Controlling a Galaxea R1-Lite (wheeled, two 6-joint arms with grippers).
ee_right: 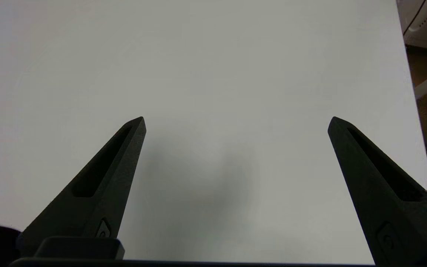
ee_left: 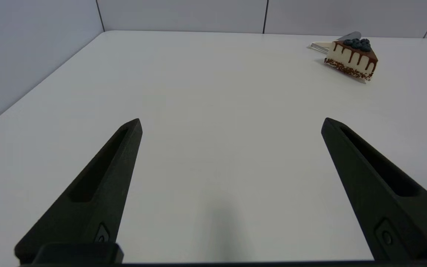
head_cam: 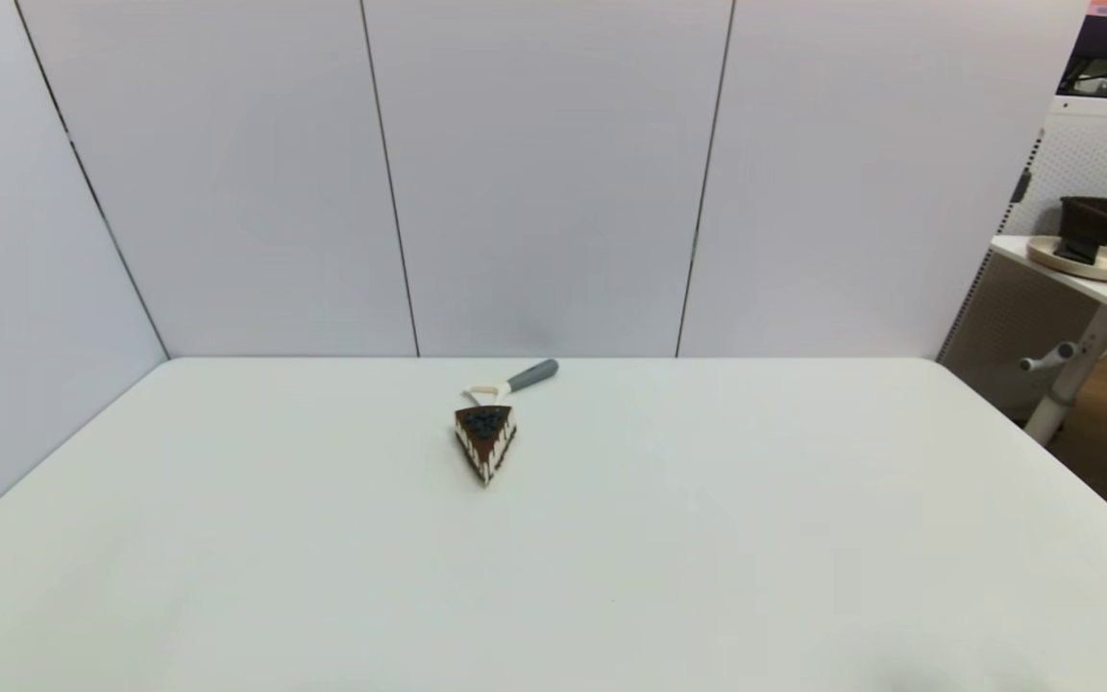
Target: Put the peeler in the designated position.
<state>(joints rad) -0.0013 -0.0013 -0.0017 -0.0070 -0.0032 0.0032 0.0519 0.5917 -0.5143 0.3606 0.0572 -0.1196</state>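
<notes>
Both jaws gape wide, empty; peeler (head_cam: 513, 381) untouched.

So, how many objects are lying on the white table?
2: the cake slice near the table's middle toward the back wall, and the peeler just behind it, handle pointing right. Nothing else shows.

Even, diffuse overhead light, no glare; soft grey shadows on the table (ee_right: 213, 74) beneath both wrist cameras; head view bows wall seams outward at its edges.

No readable text, label or number — anywhere.
</notes>
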